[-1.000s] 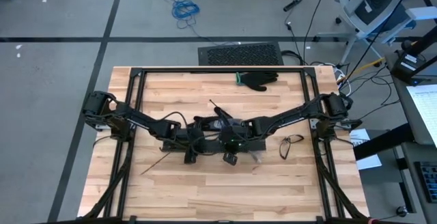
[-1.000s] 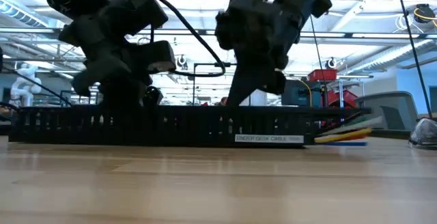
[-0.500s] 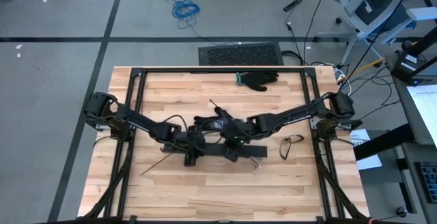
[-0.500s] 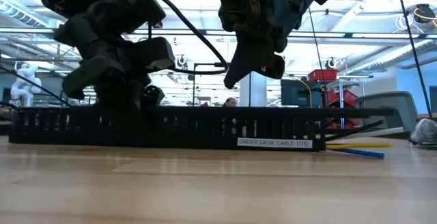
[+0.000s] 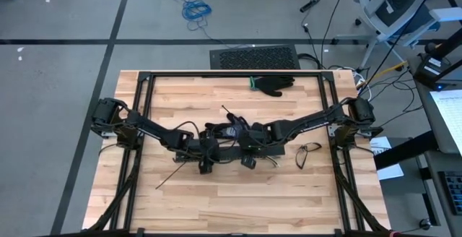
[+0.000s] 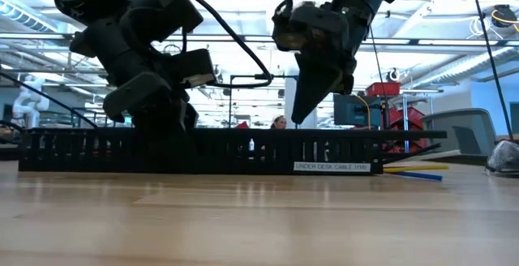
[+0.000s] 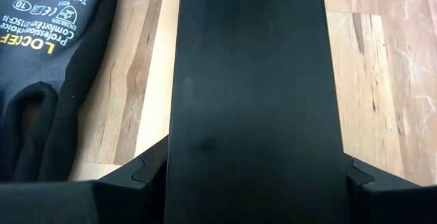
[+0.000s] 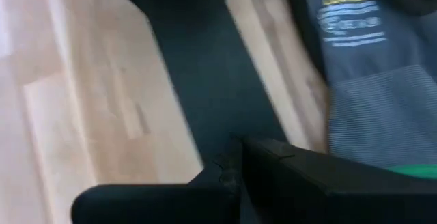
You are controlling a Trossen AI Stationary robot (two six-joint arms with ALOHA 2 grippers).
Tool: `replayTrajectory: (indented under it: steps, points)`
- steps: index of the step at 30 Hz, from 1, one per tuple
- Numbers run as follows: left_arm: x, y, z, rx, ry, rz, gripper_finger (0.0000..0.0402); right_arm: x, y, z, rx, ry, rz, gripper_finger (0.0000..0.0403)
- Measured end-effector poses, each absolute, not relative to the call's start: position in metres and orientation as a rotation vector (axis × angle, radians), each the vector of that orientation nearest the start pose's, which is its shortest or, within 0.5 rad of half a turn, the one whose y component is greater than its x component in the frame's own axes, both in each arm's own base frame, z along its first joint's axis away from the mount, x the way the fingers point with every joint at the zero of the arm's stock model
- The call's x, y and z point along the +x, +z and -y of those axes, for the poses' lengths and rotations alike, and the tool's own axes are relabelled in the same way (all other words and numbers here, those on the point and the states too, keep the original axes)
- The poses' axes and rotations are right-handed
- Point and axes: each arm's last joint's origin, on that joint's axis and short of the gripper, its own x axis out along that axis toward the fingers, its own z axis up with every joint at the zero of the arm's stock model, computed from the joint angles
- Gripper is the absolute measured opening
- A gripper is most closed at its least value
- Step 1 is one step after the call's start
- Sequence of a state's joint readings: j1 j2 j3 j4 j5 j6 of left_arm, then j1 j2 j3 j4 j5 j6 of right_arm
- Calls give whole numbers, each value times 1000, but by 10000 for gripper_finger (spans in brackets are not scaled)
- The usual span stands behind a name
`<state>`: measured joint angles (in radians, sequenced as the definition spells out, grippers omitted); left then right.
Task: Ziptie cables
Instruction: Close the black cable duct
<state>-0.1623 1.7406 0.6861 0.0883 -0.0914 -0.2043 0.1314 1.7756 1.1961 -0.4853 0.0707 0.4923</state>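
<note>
A long black slotted channel (image 5: 232, 152) (image 6: 203, 151) lies on its long side mid-table. Yellow and blue cable ends (image 6: 413, 171) stick out of its right end and lie on the wood (image 5: 273, 162). My left gripper (image 5: 204, 159) (image 7: 246, 183) is shut on the channel's left part. My right gripper (image 5: 249, 156) (image 6: 304, 118) points down just above the channel's right part; its fingers look shut and I see no touch. The rest of the cables is hidden by the channel and the arms. My left gripper pinches the black channel across its width, one finger (image 7: 140, 176) on each long side of its flat back (image 7: 252, 135). It comes slanting from above, fingers lying across the channel. The channel rests on the table along its whole length (image 6: 97, 169).
A grey-black work glove (image 7: 41, 53) (image 8: 369, 80) lies just beyond the channel. Another black glove (image 5: 274, 84) sits near the far edge. A dark wire loop (image 5: 309, 152) lies to the right, a thin dark strip (image 5: 170, 179) to the near left. A black frame (image 5: 144, 121) borders the table.
My right gripper has lifted off the channel and shifted toward the table's right. The channel has slid a little to the right along the table. The cable ends at its right end, raised a second ago, have dropped onto the wood.
</note>
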Motion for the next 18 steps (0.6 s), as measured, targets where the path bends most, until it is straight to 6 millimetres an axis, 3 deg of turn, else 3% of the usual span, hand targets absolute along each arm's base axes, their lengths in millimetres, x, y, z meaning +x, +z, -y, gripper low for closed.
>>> replayTrajectory:
  steps: [18]
  points:
    - [290, 101, 45, -66, 31, -956, 236, 357, 189, -42, 313, -237, -1051, 0]
